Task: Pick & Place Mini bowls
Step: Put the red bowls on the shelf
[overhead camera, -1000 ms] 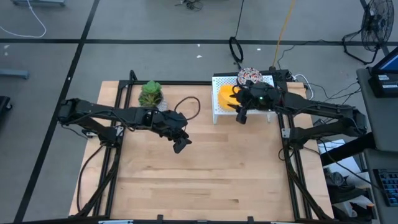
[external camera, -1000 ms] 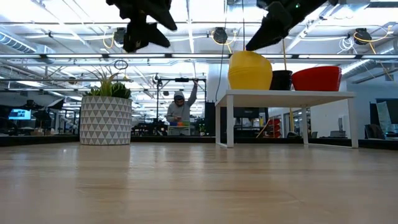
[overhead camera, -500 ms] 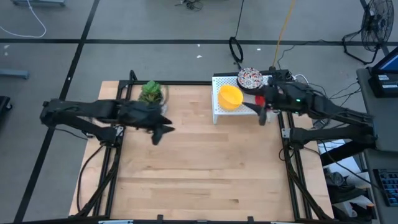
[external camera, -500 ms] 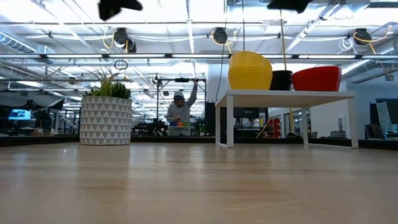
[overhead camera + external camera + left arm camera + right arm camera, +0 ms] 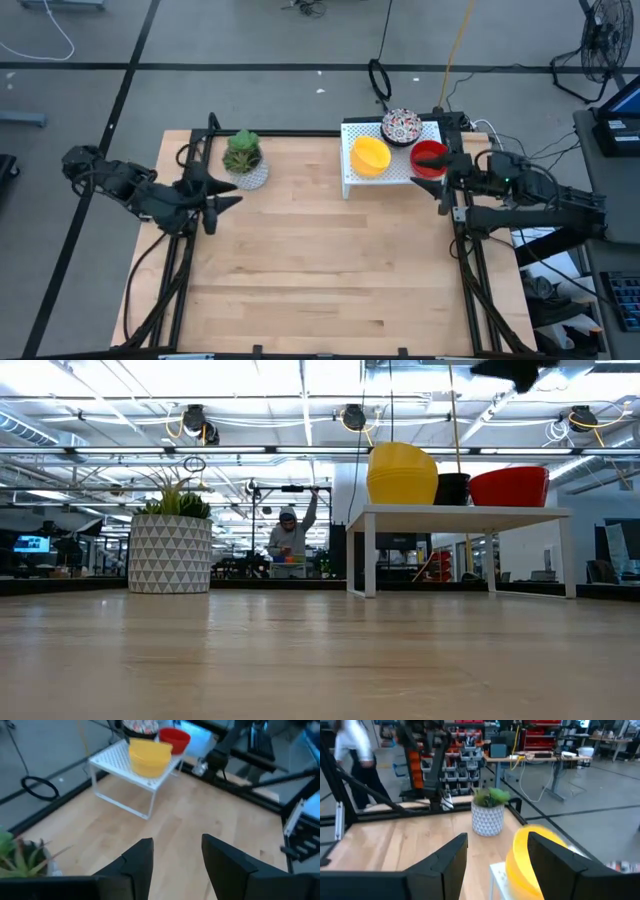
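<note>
Three mini bowls sit on top of a white wire rack (image 5: 352,176) at the table's far right: a yellow one (image 5: 371,156), a red one (image 5: 429,157) and a white speckled one (image 5: 402,126) behind them. The low view shows the yellow bowl (image 5: 402,472) and the red bowl (image 5: 510,486) on the rack top. My left gripper (image 5: 222,205) is open near the table's left edge, beside the plant. My right gripper (image 5: 442,198) is open at the right edge, just near of the rack. The left wrist view shows the yellow bowl (image 5: 149,756) far ahead of the open left gripper (image 5: 177,852). The right gripper (image 5: 497,845) is seen open too.
A white patterned pot with a green plant (image 5: 243,155) stands at the far left of the table, also shown as the pot (image 5: 170,550) in the low view. Bare wood fills the middle and near part. A person (image 5: 288,535) stands in the room beyond; another person (image 5: 350,745) passes by.
Both arms have drawn back. My left gripper swung from the table's middle toward the left edge. My right gripper left its place over the yellow bowl and moved toward the right edge, uncovering the red bowl. The bowls stayed on the rack.
</note>
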You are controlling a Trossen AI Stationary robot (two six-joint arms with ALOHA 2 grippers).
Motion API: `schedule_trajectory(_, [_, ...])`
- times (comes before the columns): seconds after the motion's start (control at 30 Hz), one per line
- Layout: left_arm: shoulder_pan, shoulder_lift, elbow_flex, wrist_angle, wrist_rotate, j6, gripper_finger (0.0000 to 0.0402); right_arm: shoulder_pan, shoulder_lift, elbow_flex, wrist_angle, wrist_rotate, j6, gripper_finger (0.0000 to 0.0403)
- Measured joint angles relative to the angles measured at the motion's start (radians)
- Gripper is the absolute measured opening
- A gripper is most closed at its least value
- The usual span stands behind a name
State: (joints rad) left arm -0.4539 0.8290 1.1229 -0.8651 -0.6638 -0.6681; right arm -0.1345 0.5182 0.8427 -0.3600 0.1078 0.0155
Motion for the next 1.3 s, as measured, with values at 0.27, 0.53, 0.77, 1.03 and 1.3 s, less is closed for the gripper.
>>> schedule_trajectory(0.27, [-0.127,-0.01,0.0,-0.094,-0.184,-0.099,0.017,0.0,-0.14,-0.238,0.165,-0.004,0.023,0.0194])
schedule_trajectory(0.53, [-0.228,-0.012,-0.109,-0.112,-0.264,-0.228,0.017,0.0,-0.213,-0.429,0.286,-0.004,0.078,0.0194])
schedule_trajectory(0.77, [-0.296,-0.013,-0.296,-0.042,-0.351,-0.434,0.017,0.0,-0.25,-0.589,0.483,-0.004,0.103,0.0194])
schedule_trajectory(1.03, [-0.321,-0.013,-0.533,0.361,-0.386,-0.361,0.017,0.0,-0.263,-0.758,0.737,-0.005,0.112,0.0194])
schedule_trajectory(1.3, [-0.286,-0.011,-0.735,0.947,-0.374,-0.045,0.017,0.0,-0.263,-0.808,0.811,0.004,0.112,0.0194])
